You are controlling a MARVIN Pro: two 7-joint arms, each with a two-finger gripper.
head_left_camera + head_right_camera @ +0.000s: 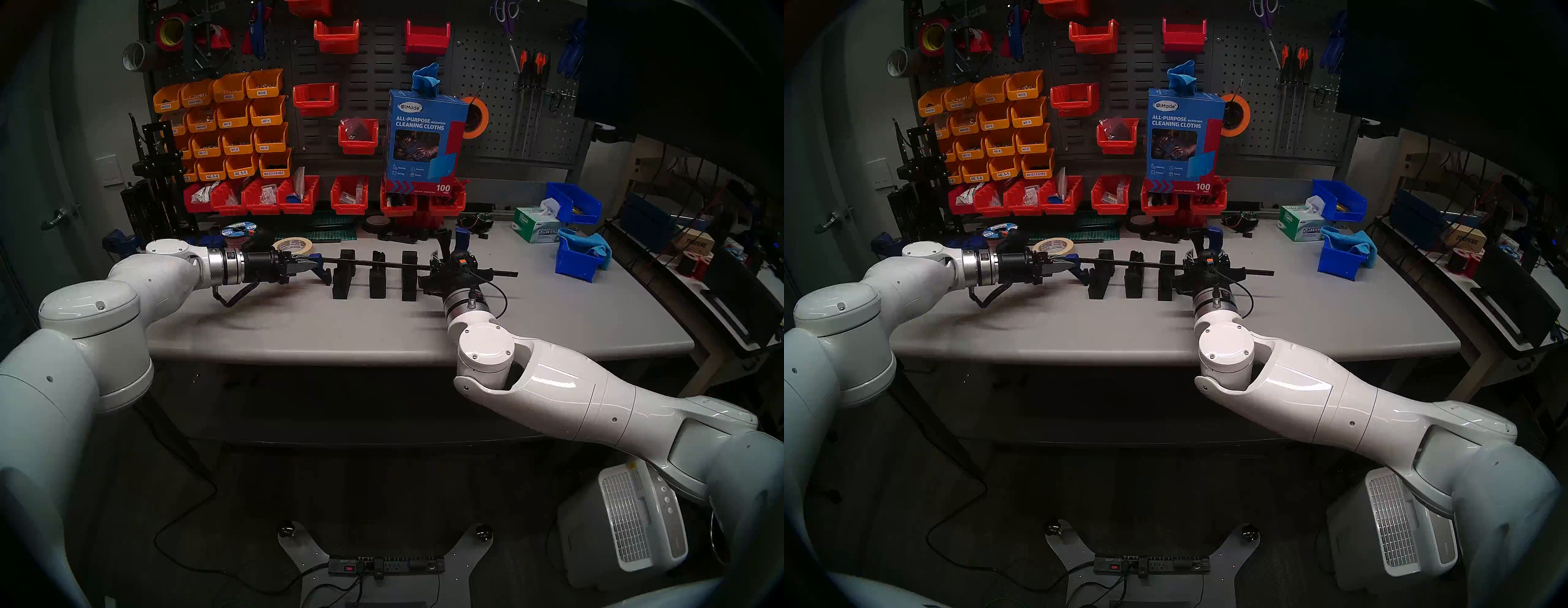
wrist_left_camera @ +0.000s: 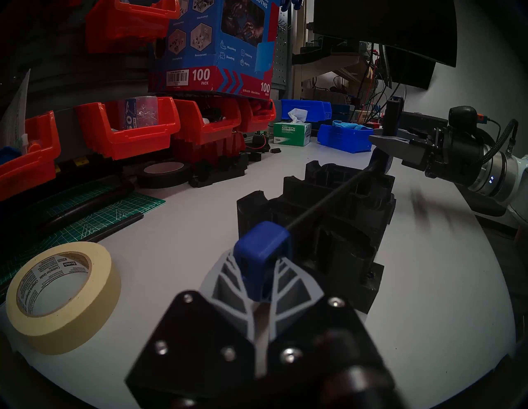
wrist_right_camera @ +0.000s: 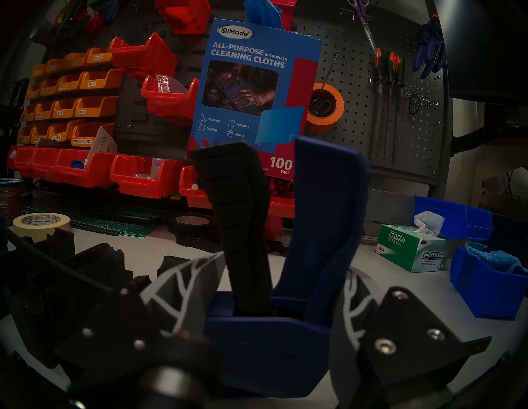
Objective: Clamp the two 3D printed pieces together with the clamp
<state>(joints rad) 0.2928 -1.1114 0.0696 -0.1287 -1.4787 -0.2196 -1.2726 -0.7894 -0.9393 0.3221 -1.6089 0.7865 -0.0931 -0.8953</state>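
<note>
Holding the clamp (image 1: 382,264) level over the desk (image 1: 551,322), we are keeping the left hand (image 2: 258,274) pinched on its end jaw, the right hand (image 3: 274,311) gripping its handle, the lever not squeezed, with the pieces (image 1: 375,276) under the bar.

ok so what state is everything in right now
left gripper: shut on clamp's end jaw
right gripper: shut on clamp's handle
clamp: jaws wide apart, lever unsqueezed
pieces: three standing apart, unclamped
tissue box: open, tissue sticking out
tape: lying flat
</note>
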